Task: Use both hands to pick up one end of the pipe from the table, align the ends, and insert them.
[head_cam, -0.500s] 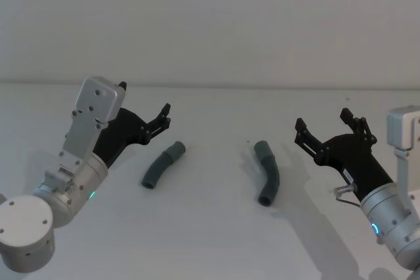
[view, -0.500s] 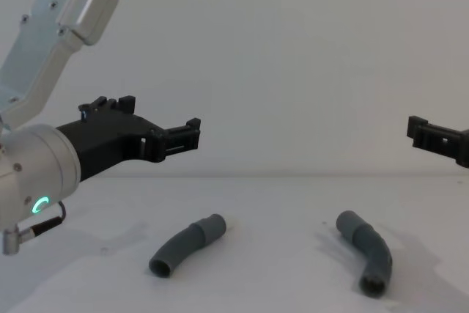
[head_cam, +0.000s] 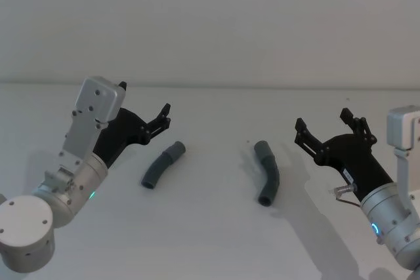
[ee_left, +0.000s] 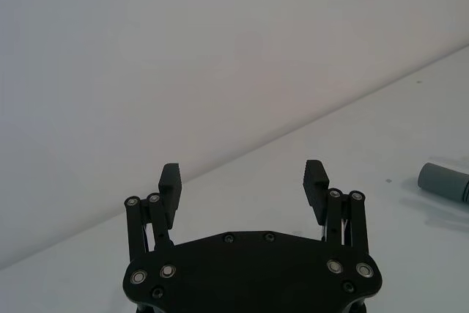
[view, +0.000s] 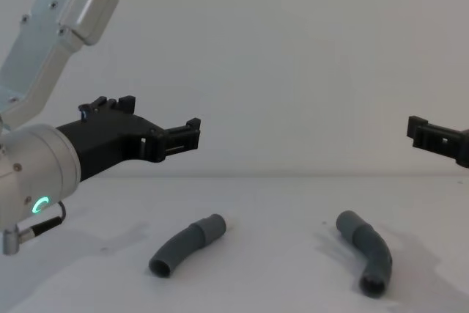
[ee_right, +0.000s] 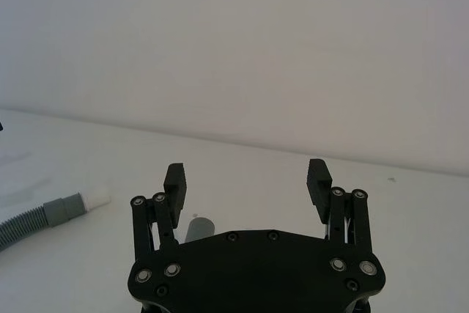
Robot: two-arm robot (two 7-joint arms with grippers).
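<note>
Two hose pieces lie loose on the bench (head_cam: 210,247), well apart. The left hose piece (head_cam: 163,165) has its white tip (view: 223,220) at the far end. The right hose piece (head_cam: 268,174) has its grey cuff (head_cam: 262,149) at the far end.

The left claw (head_cam: 145,98) hovers above the bench just beside the left hose piece, fingers spread wide and empty. The right claw (head_cam: 323,119) hovers near the right hose piece, likewise spread wide and empty.

Step in hand: approach, prior to pick-up. Neither piece is gripped.

Next move, by judgement: lower each claw over the ribbed body of its own piece, then close. Keep clear of tip and cuff so that both ends remain free for mating.

Compared with half a second earlier: no appreciable change. Both arms and both pieces hold the same positions.
</note>
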